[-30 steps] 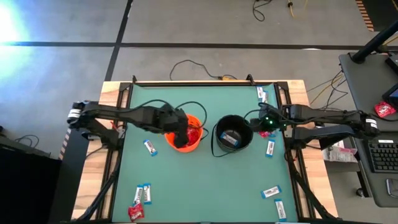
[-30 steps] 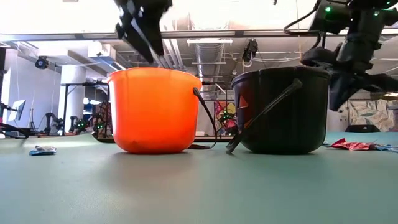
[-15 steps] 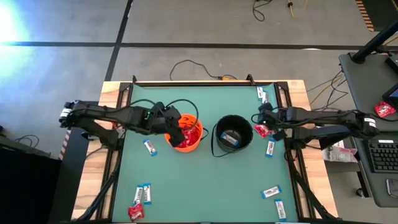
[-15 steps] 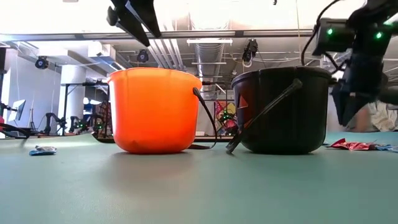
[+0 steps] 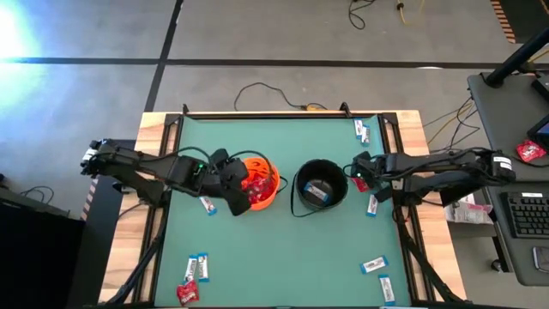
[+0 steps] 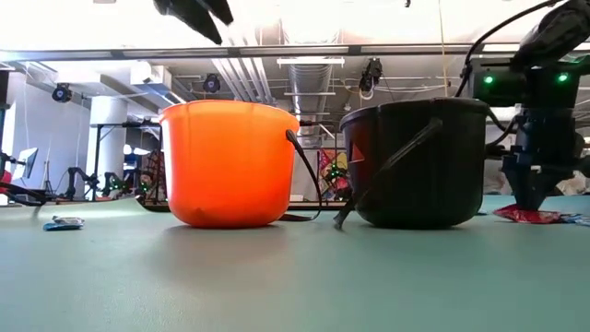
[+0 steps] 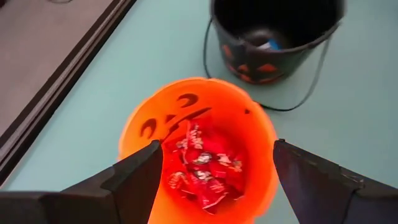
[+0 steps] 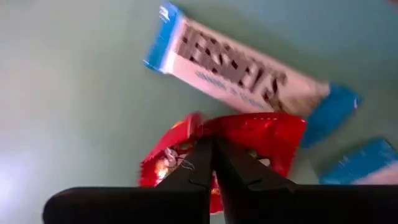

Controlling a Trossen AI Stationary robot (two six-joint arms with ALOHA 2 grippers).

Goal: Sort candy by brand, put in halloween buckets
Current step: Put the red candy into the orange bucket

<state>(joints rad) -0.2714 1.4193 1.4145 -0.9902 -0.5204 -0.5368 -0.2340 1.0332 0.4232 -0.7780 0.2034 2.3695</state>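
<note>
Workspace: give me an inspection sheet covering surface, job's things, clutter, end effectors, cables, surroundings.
Surface: green table, wooden side edges.
Job's things: orange bucket holds red packets; black bucket holds a white-and-blue bar. Loose candy lies at the right edge, near right, near left and beside the orange bucket.
Clutter: nothing seen on the table.
End effectors: left end effector open above the orange bucket; right end effector shut, tips on a red packet beside a white-and-blue bar, right of the black bucket.
Cables: a black cable on the floor behind the table.
Surroundings: a desk with a keyboard at right.
</note>
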